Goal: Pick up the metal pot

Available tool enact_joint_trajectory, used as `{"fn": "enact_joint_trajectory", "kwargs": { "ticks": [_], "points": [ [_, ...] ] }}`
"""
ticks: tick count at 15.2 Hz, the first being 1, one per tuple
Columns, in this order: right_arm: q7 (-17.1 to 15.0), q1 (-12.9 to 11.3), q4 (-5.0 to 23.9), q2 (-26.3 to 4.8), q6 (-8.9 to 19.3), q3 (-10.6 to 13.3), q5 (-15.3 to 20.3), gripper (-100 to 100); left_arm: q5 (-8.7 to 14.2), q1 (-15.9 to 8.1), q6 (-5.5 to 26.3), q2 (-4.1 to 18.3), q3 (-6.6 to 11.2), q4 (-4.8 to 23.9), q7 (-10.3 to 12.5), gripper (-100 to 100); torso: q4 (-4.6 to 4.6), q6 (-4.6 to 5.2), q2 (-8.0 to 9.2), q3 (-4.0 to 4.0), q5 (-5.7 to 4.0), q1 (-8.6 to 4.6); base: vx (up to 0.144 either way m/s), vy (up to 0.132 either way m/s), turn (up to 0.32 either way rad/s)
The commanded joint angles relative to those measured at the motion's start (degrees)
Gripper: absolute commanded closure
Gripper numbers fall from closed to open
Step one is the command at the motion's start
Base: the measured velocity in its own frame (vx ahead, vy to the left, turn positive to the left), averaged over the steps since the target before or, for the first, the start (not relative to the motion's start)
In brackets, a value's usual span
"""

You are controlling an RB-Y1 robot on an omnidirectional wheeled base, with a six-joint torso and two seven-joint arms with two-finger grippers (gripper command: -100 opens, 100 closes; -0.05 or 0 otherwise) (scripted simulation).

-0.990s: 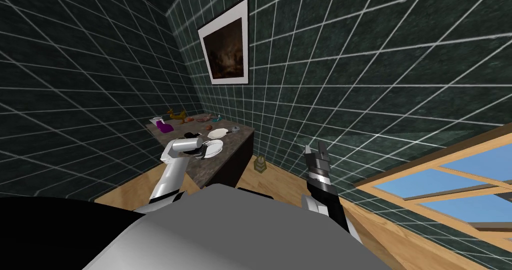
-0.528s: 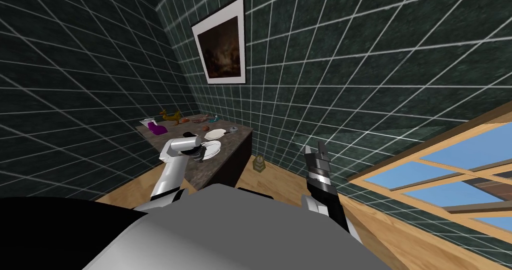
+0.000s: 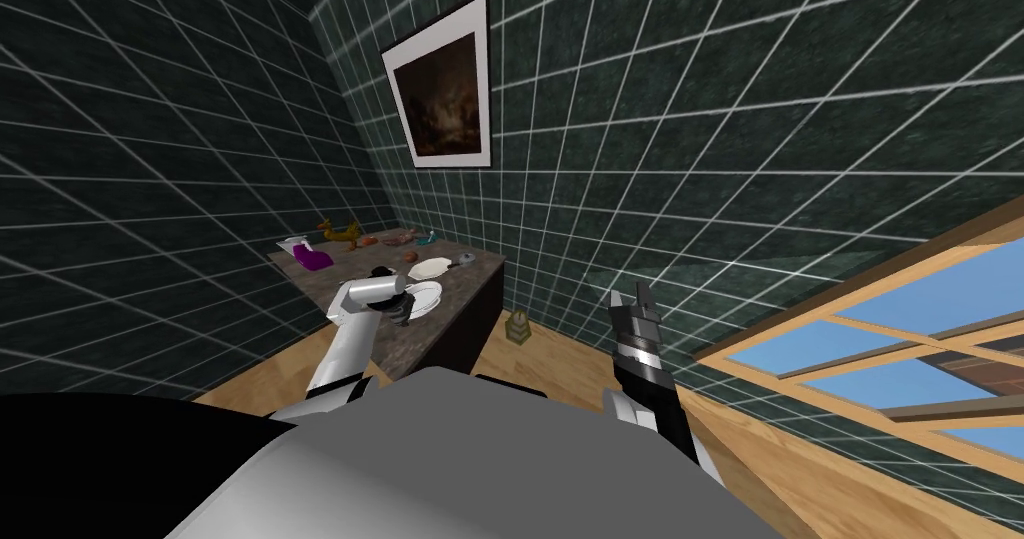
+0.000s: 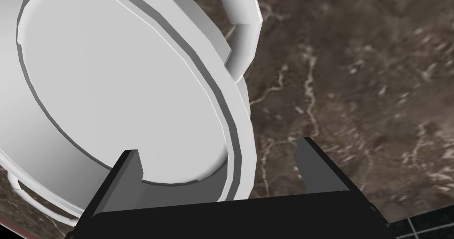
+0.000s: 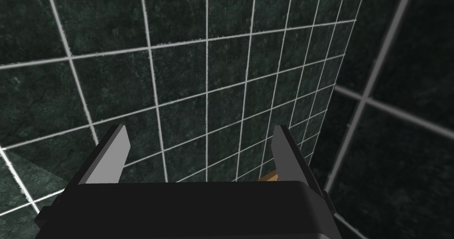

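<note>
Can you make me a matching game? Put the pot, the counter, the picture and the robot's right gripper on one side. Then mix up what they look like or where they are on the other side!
Things
1. pot
2. counter
3. picture
4. right gripper

Clues
A. brown and marbled
B. open, facing a dark tiled wall
C. white, with its rim between the left gripper's open fingers
D. hangs up high, framed in white

Pairs: 1-C, 2-A, 3-D, 4-B
</note>
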Motion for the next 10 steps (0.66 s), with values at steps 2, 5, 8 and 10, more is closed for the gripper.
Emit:
{"fn": "enact_joint_trajectory", "kwargs": {
  "ticks": [2,5,8,10],
  "points": [
    [0.0,0.0,0.0,0.0,0.0,0.0,0.0,0,0.0,0.0,-0.02,0.0,0.0,-0.01,0.0,100,0.0,0.0,0.01,0.0,0.0,-0.02,0.0,0.0,0.0],
    [0.0,0.0,0.0,0.0,0.0,0.0,0.0,0,-0.01,0.01,-0.01,0.0,0.02,-0.01,0.03,100,0.0,0.03,-0.01,-0.01,0.0,-0.02,0.0,0.0,0.0],
    [0.0,0.0,0.0,0.0,0.0,0.0,0.0,0,0.51,0.01,2.89,0.47,0.94,-2.52,-0.14,100,0.04,0.03,0.03,0.03,-0.08,-0.12,-0.003,-0.013,-0.009],
    [0.0,0.0,0.0,0.0,0.0,0.0,0.0,0,0.5,-0.04,2.69,0.5,0.92,-2.34,-0.16,100,0.07,0.03,0.06,0.07,-0.14,-0.19,-0.005,-0.011,-0.005]
  ]
}}
